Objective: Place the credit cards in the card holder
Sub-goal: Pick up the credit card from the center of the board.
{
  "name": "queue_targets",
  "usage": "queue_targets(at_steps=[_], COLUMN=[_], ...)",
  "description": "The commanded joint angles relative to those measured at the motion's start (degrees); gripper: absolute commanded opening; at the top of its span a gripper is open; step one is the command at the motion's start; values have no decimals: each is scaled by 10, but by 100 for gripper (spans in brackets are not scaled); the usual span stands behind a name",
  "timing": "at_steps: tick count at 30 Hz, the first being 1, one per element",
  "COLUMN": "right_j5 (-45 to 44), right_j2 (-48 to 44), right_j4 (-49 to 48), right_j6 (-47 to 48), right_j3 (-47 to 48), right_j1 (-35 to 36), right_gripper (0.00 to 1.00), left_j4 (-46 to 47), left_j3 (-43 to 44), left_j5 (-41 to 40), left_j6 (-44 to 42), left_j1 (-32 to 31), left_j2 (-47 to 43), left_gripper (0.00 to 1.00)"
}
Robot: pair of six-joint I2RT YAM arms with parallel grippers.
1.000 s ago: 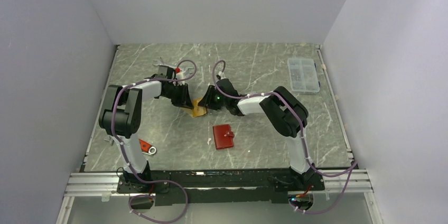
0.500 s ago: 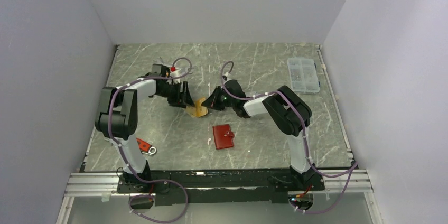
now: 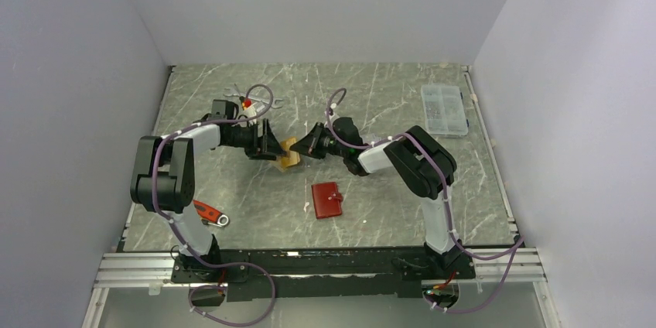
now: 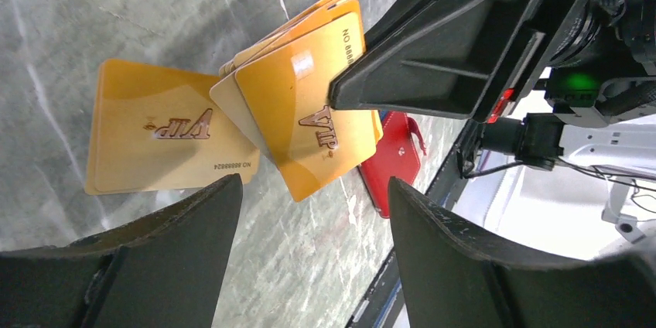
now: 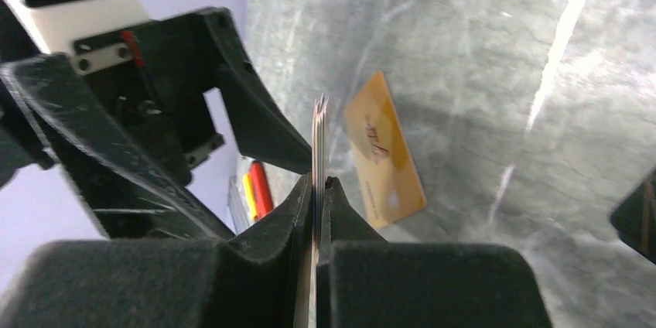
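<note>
- Where are the cards?
- The right claw [image 5: 319, 186] is pinched shut on a thin bunch of orange cards [image 4: 309, 123]. They are up off the counter [image 3: 263, 216] and fanned out a bit. The front one says VIP.
- Are there any more?
- Yes. One more orange card [image 4: 158, 138] lies flat on the counter, just beside the held bunch. It says VIP too.
- What about the left claw?
- The left claw [image 4: 309, 212] is wide open and holds nothing. It points at the cards, face to face with the right claw. The cards are between the two.
- And the card holder?
- The card holder [image 3: 327, 199] is dark red and folded shut. It lies on the counter near the claws, closer to the arm bases. No claw touches it.
- Anything else around?
- A clear box [image 3: 444, 109] sits far off by the right wall. A red-handled tool [image 3: 209, 211] lies by the left arm.
</note>
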State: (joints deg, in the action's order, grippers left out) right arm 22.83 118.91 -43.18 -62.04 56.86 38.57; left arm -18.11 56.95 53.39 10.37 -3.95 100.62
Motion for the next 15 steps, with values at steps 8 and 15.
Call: queue_targets(at_steps=[8,15], right_j5=[44,59], right_j2=[9,1], right_j4=[-180,-132], right_j6=[-98,-76], right_j3=[5,15], right_j1=[-2,-1], right_gripper=[0,0], left_j4=[61,47], left_j3=[-13,-6], left_j5=[61,67], left_j6=[28,15], left_j1=[7,36], left_j2=[-14,-12], left_gripper=[58,31])
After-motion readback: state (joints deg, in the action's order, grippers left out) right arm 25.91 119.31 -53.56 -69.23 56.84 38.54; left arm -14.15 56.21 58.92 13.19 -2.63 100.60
